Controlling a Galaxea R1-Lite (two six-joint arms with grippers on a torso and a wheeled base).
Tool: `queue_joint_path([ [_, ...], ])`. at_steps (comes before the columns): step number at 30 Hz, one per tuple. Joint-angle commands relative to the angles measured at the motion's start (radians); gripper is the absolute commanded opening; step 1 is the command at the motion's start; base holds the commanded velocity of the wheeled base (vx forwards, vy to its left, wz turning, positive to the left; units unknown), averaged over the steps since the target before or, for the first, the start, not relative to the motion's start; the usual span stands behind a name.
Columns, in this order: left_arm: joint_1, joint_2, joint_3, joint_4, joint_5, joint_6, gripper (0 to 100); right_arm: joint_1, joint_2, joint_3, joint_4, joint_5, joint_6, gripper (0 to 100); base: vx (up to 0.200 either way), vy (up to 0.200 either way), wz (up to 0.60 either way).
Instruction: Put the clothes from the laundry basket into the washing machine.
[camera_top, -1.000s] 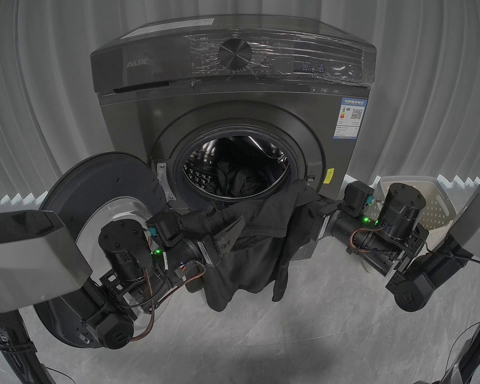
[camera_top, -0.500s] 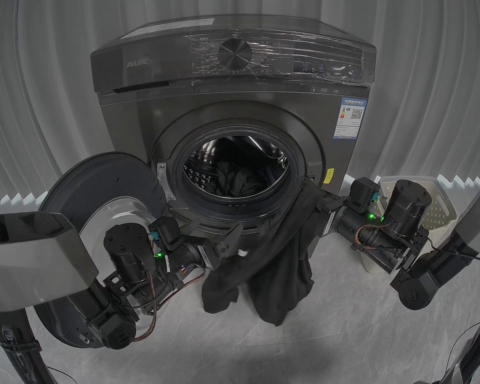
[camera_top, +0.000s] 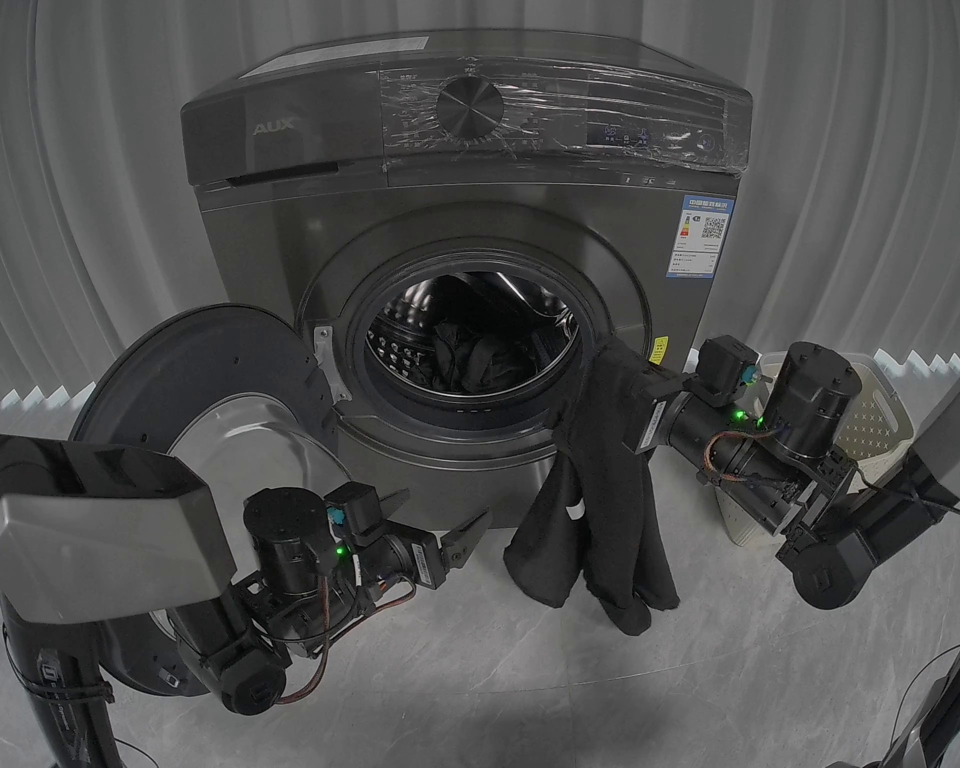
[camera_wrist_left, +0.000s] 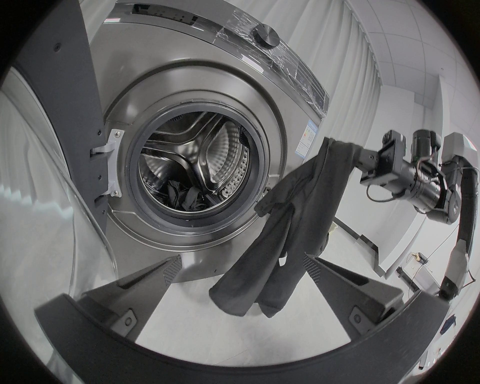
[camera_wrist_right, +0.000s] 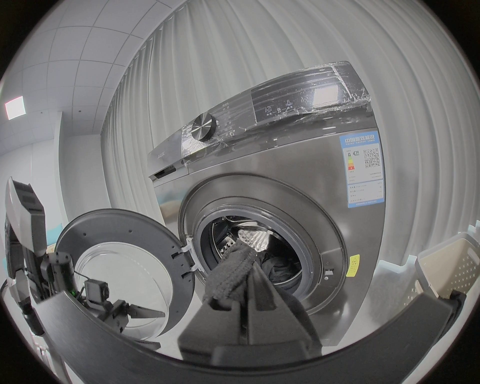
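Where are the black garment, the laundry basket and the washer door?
black garment (camera_top: 600, 470), head view, hanging middle
laundry basket (camera_top: 885, 420), head view, perforated side wall
washer door (camera_top: 180, 360), head view, dark outer rim

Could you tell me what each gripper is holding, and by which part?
Right gripper holds the black garment by its bunched upper end; left gripper is open, holding nothing.

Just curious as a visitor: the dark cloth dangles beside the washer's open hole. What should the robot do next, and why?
Probably swing the right gripper toward the drum opening and in: it grips the black garment by its top, hanging outside, just beside it.
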Motion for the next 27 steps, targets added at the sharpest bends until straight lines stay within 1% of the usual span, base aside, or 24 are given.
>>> queue_joint_path([
  [1,-0.006,0.037,-0.016,0.000,-0.001,0.005,100,0.001,0.003,-0.031,0.006,-0.006,0.000,0,0.000,0.000,0.00],
  [5,-0.012,0.035,-0.018,-0.002,-0.001,0.005,100,0.001,0.009,-0.068,0.025,-0.029,0.002,0,0.000,0.000,0.00],
  [17,-0.018,0.044,-0.021,-0.002,-0.004,0.005,100,0.011,0.007,-0.089,0.029,-0.033,0.006,0,0.000,0.000,0.00],
  [20,-0.027,0.063,-0.032,-0.002,-0.028,0.005,100,0.027,0.012,-0.107,0.032,-0.035,0.008,0,0.000,0.000,0.00],
  [21,-0.027,0.063,-0.032,-0.002,-0.030,0.005,100,0.029,0.012,-0.109,0.032,-0.035,0.008,0,0.000,0.000,0.00],
  [22,-0.029,0.070,-0.036,-0.002,-0.053,0.003,100,0.035,0.018,-0.117,0.036,-0.035,0.008,0,0.000,0.000,0.00],
  [24,-0.029,0.090,-0.052,-0.002,-0.080,0.005,100,0.043,0.030,-0.135,0.045,-0.036,0.010,0,0.000,0.000,0.00],
  [27,-0.029,0.124,-0.081,-0.002,-0.097,0.003,100,0.049,0.050,-0.160,0.055,-0.059,0.010,0,0.000,0.000,0.00],
])
